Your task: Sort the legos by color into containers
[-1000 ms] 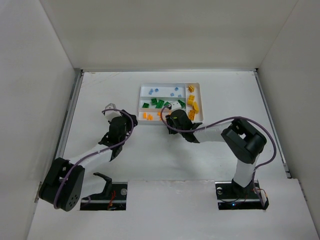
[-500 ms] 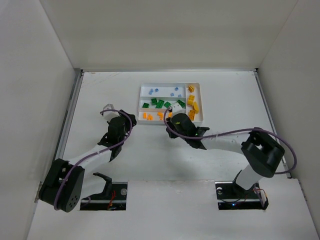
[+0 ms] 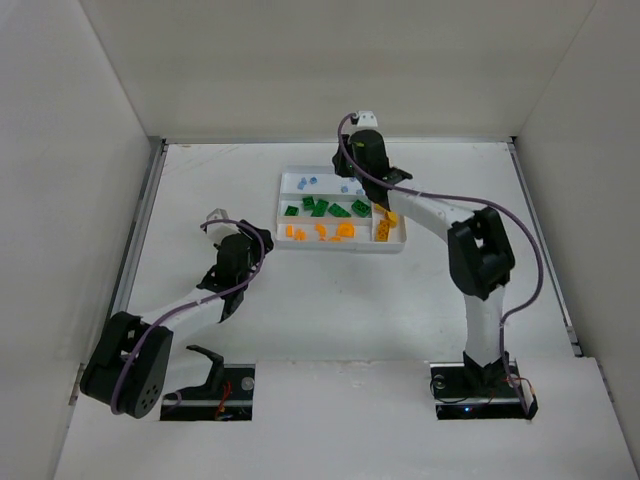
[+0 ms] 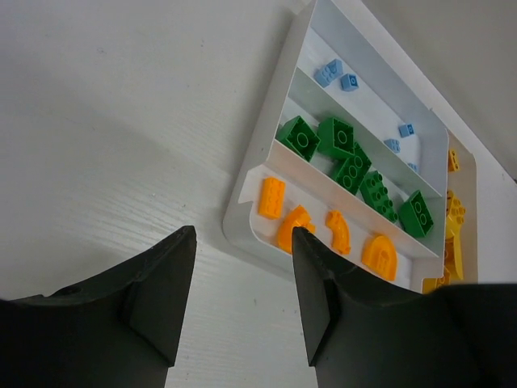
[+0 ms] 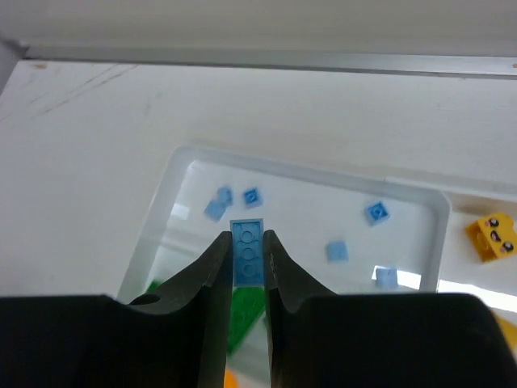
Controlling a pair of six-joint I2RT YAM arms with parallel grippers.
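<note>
Top external: the right gripper (image 3: 362, 150) hangs above the far side of the white tray (image 3: 300, 247); I cannot tell its jaw state here. The left gripper (image 3: 216, 221) sits over bare bench, left of the tray.

Left wrist: jaws apart, empty. Orange bricks (image 4: 378, 255) and green bricks (image 4: 335, 136) lie in separate slots.

Right wrist: jaws clamped on a light blue plate (image 5: 246, 252), long axis along the fingers, with the light blue slot (image 5: 307, 212) below. I judge release is next.

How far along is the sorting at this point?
Nearly done. Green bricks, orange pieces, yellow bricks and blue pieces each sit in their own tray slot. The right gripper holds a blue plate over the blue slot; the left gripper is open. Left: release that plate.
</note>
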